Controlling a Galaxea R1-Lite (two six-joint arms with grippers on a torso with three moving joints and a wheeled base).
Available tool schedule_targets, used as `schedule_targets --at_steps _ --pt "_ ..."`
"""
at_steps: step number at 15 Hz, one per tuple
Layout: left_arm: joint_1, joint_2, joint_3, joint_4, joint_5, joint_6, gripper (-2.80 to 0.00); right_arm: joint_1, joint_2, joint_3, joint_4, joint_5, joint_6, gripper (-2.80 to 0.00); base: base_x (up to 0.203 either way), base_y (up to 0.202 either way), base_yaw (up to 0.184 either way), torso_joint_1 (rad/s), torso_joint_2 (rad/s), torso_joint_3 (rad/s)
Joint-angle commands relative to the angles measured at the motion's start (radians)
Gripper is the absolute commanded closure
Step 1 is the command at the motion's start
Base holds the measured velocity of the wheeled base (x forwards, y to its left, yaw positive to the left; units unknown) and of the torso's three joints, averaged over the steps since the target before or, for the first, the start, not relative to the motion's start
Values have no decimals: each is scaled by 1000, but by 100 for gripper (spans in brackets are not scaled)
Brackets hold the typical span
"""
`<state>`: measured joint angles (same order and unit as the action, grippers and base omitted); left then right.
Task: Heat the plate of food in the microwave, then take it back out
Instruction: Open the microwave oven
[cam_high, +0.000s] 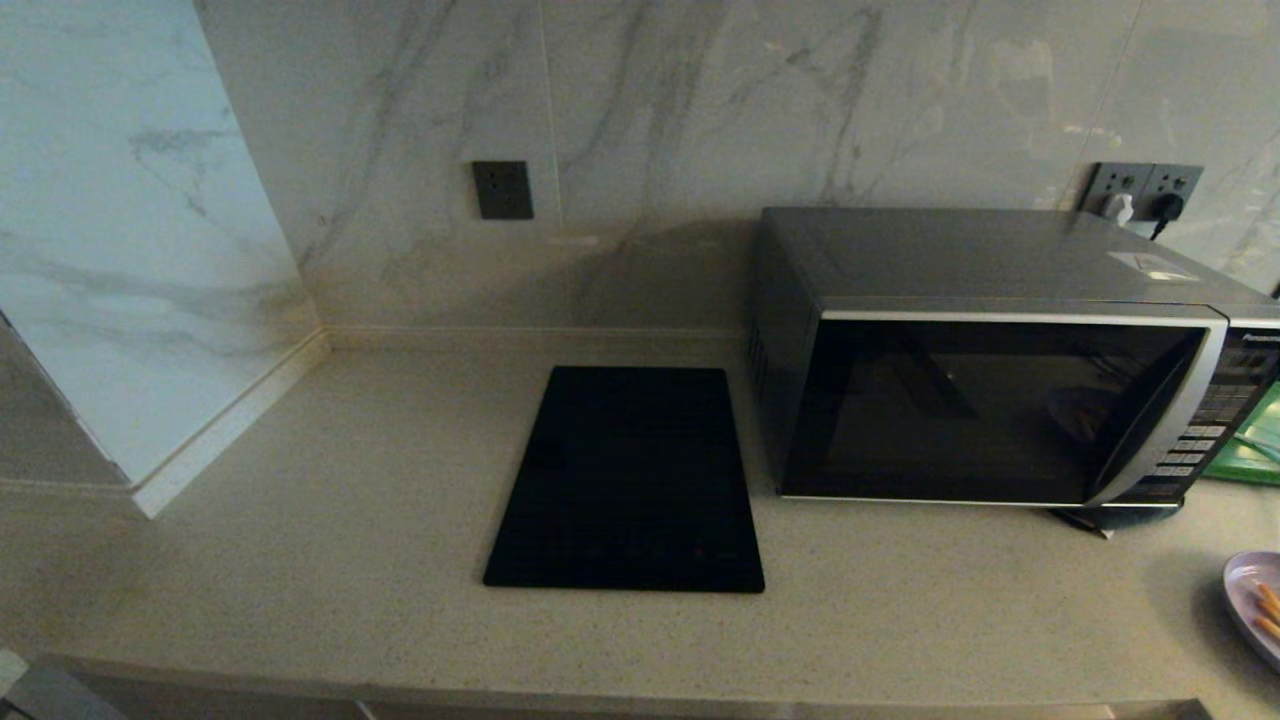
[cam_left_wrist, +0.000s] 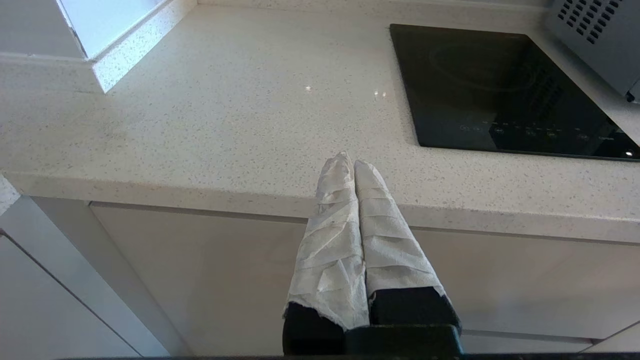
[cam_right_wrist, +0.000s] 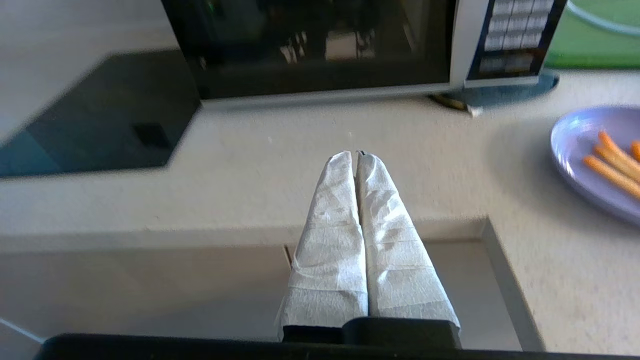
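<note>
Standing shut on the speckled beige countertop (cam_high: 350, 540), the dark grey boxy microwave (cam_high: 1000, 360) had the small lilac plate of orange sticks (cam_high: 1255, 605) before its right end, while both cloth-wrapped grippers, left (cam_left_wrist: 354, 164) and right (cam_right_wrist: 356, 156), hung pressed together off the counter's front edge.

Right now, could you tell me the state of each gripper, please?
Left gripper: shut, holding nothing, before the counter edge.
Right gripper: shut, holding nothing, before the counter edge.
</note>
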<state>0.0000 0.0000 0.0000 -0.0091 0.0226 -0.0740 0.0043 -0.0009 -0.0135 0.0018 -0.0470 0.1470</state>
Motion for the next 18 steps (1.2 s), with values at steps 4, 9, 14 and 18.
schedule_targets --at_steps 4,9,14,18 --pt "0 1 0 0 0 -1 0 0 102 -366 187 40 58 0 0 0 0 0 0 0" --pt "0 0 0 0 0 -1 0 -21 483 -709 281 -43 75 0 0 0 0 0 0 0" --pt "0 2 0 0 0 -1 0 -31 722 -860 293 -417 -10 0 0 0 0 0 0 0" --pt "0 1 0 0 0 -1 0 -32 782 -812 256 -606 -67 0 0 0 0 0 0 0"
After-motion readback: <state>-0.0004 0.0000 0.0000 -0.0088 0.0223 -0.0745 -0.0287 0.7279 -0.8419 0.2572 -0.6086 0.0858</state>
